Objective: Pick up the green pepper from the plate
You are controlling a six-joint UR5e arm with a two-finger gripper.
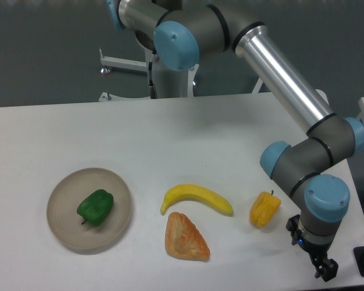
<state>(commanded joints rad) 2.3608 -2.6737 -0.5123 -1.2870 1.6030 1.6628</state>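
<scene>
Task not begun: pepper on the plate, arm far to the right.

At the left of the white table [170, 130] stood the plate [62, 233], a round shallow beige-grey dish, and it held one item only: the green pepper [95, 207], lying right of the dish's centre, within the rim, untouched. Right of the plate and well apart from it lay a banana [197, 198], with a piece of orange-brown flaky pastry [185, 239] just below it, and further right a yellow-orange pepper [264, 208]; none of these sat in any container. At the far right the gripper [325, 270] hung low near the table's front edge, carrying nothing; how far its jaws stood apart could not be told at that size. By the inspector's judgement, the whole task remained: travel to the plate, descent, grasp and lift.
</scene>
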